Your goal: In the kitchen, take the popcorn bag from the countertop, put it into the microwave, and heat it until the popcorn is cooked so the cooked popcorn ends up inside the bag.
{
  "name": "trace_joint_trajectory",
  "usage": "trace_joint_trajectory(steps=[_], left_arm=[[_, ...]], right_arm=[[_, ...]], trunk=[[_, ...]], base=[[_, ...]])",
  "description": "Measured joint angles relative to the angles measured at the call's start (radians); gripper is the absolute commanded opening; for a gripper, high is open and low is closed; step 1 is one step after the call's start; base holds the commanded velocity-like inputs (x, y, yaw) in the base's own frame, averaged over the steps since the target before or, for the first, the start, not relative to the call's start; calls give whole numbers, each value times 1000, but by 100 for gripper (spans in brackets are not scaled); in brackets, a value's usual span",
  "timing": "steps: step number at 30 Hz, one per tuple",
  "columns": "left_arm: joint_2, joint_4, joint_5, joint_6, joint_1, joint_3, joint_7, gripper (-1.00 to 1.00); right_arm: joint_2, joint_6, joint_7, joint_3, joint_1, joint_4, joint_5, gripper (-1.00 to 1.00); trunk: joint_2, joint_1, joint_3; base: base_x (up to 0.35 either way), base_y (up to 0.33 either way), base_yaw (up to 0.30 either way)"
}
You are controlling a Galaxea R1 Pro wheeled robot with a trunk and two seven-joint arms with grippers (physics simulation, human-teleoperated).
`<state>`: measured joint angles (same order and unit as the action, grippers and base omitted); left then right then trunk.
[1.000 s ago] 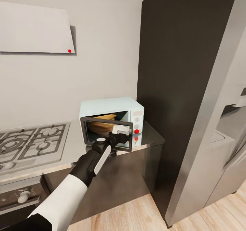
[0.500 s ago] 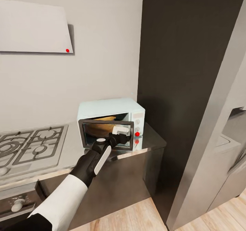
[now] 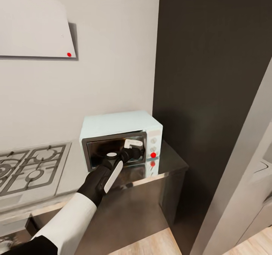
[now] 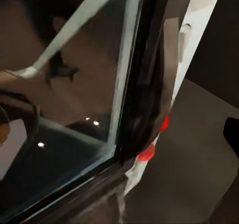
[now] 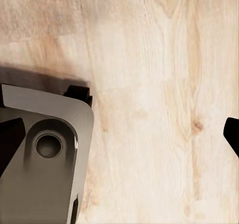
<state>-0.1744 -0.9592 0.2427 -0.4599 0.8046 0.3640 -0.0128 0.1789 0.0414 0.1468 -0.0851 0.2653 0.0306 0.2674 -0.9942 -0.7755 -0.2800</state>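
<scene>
I cannot tell how the jaws of my left gripper (image 3: 133, 149) stand; they rest against the dark glass door at its right end, by a pale handle, and the head view is too small to show a gap. My right gripper's (image 5: 119, 129) dark finger tips sit at opposite edges of its wrist view, wide apart with nothing between them, over pale wood-grain floor (image 5: 164, 59) and a rounded grey metal part of my base (image 5: 45, 159).

The microwave (image 3: 120, 123) is a small box with its long axis running side to side, its door facing me and slightly to my right. Its shell is smooth, pale mint-blue; the door is dark reflective glass in a black frame and looks closed or nearly so. A white control strip at its right end carries knobs and a red dot (image 3: 153, 155).

It stands on the countertop (image 3: 172, 161), a grey mirror-like steel surface over dark cabinets, close against a tall dark panel (image 3: 204, 77) on the right. A gas hob (image 3: 30, 166) with grey grates lies to the left.

In the left wrist view the glass (image 4: 64, 84) shows brown reflections; I cannot make out the popcorn bag behind it.
</scene>
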Motion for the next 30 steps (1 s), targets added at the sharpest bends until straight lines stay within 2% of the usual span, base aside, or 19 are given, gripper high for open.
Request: trace_joint_trajectory(steps=[7, 11, 13, 14, 30], left_arm=[[0, -1, 0, 0, 0, 0, 0, 100], [0, 0, 20, 1, -2, 5, -10, 100], [0, -5, 18, -1, -1, 4, 1, 100], [0, -6, 0, -1, 0, 0, 6, 100], [0, -6, -1, -1, 0, 11, 7, 100]], right_arm=[[0, 0, 0, 0, 0, 0, 0, 100], [0, 0, 0, 0, 0, 0, 0, 100], [0, 0, 0, 0, 0, 0, 0, 100], [0, 0, 0, 0, 0, 0, 0, 100], [0, 0, 0, 0, 0, 0, 0, 100]], trunk=[[0, 0, 0], [-1, 0, 0], [0, -1, 0], [0, -1, 0], [0, -1, 0]], base=[[134, 0, 0], [48, 0, 0], [-208, 0, 0], [-287, 0, 0], [-339, 0, 0]])
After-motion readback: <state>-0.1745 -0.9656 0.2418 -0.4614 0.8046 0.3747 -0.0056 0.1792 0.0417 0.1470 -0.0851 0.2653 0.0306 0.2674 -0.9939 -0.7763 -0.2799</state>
